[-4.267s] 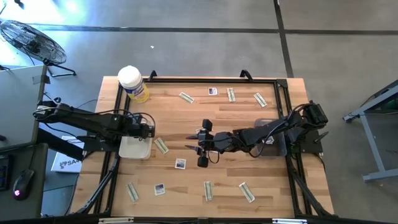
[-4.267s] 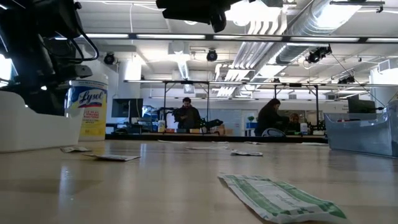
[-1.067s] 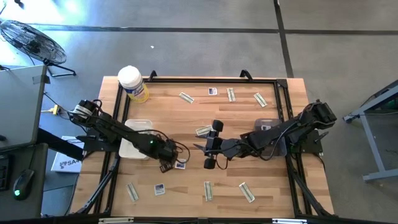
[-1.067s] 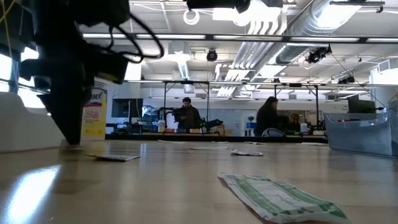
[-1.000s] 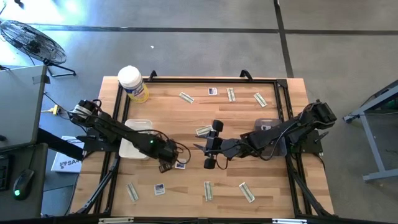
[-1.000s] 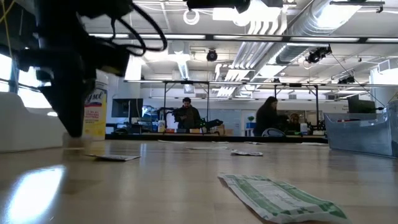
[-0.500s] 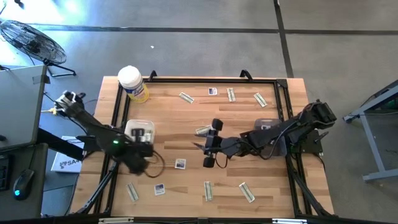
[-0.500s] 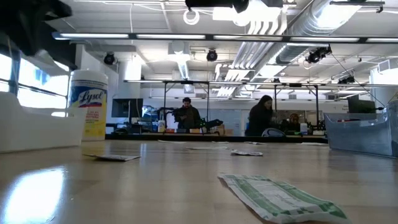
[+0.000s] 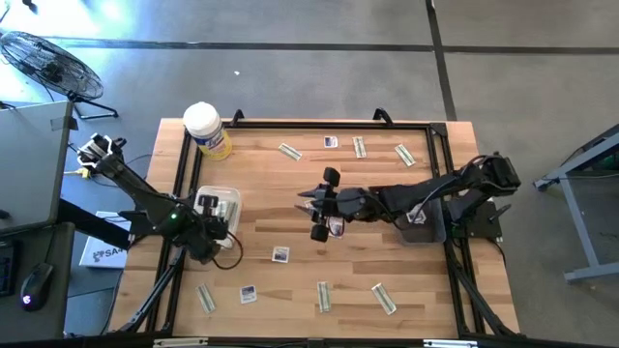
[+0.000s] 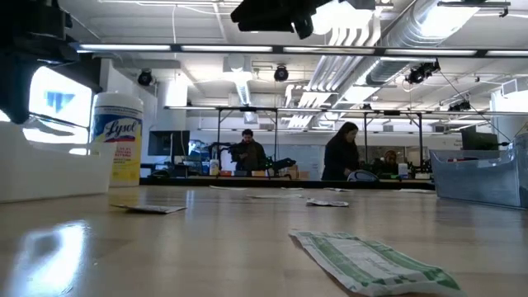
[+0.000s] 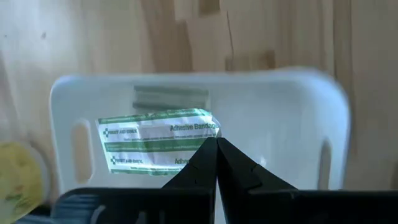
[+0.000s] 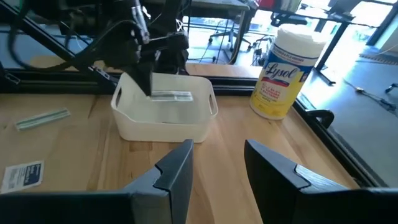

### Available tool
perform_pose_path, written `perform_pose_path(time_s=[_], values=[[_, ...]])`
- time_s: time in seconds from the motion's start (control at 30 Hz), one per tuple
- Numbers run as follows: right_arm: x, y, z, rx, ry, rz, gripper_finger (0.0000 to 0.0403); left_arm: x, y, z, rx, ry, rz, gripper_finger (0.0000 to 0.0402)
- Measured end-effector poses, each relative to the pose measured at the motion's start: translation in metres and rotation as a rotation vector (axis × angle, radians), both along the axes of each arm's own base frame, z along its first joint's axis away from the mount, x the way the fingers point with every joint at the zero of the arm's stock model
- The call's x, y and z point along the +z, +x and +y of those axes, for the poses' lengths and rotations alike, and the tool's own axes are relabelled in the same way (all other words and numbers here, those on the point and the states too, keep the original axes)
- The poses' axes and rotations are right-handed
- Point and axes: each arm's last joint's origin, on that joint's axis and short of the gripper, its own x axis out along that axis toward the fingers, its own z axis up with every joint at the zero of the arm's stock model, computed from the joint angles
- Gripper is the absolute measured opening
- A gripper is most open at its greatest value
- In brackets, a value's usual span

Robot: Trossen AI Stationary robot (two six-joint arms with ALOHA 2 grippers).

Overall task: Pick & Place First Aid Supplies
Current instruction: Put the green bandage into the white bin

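Note:
My left gripper (image 9: 215, 206) hangs over the white bin (image 9: 230, 196) at the table's left, shut on a greenish-tan bandage strip (image 11: 155, 146). A second strip (image 12: 171, 95) lies flat on the bin's floor. My right gripper (image 9: 308, 203) hovers open over the table's middle, its fingers pointing toward the bin (image 12: 165, 121). Other packets lie flat on the wood: white squares (image 9: 280, 254), (image 9: 249, 293), (image 9: 332, 142) and strips (image 9: 288, 150), (image 9: 359, 147), (image 9: 324, 295), (image 9: 384, 298). My left gripper pinches the bandage strip by one end (image 11: 208, 127) between its two shut fingers (image 11: 233, 168), which come from above and point down. The strip is lifted clear above the bin's floor and sticks out sideways from the fingertips.
The yellow Lysol canister (image 9: 206, 130) stands at the far left corner, beyond the bin. A clear bin (image 9: 418, 224) sits under my right arm at the table's right. Black rails (image 9: 309, 123) frame the table. People stand in the room beyond (image 10: 342, 153).
My left gripper has risen from the wood beside the white square packet and swung toward the table's left and far side to a spot above the white bin. My right gripper has moved a little toward the far edge and the left, staying open.

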Motion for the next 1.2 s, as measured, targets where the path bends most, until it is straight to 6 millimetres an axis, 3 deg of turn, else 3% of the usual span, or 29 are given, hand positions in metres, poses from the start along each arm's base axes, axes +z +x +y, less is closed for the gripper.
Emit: perform_pose_path(time_s=[0.17, 0.6, 0.73, 0.87, 1.2], values=[[0.000, 0.001, -0.006, 0.024, 0.014, 0.003, 0.0138, -0.003, 0.018, 0.008, 0.027, -0.102, 0.014, 0.0000], [-0.003, 0.001, -0.005, 0.064, 0.011, 0.038, 0.0138, -0.009, 0.045, 0.057, 0.151, -0.262, 0.116, 0.0000], [-0.003, 0.001, -0.005, 0.071, -0.010, 0.042, 0.0138, 0.007, 0.049, 0.065, 0.079, -0.283, 0.125, 0.0000], [-0.003, 0.001, -0.006, 0.059, -0.017, 0.042, 0.0138, 0.021, 0.048, 0.073, -0.001, -0.136, 0.152, 0.0000], [-0.006, 0.000, -0.010, 0.045, -0.021, 0.071, 0.0138, 0.005, 0.051, 0.077, -0.153, -0.135, 0.272, 0.0000]])
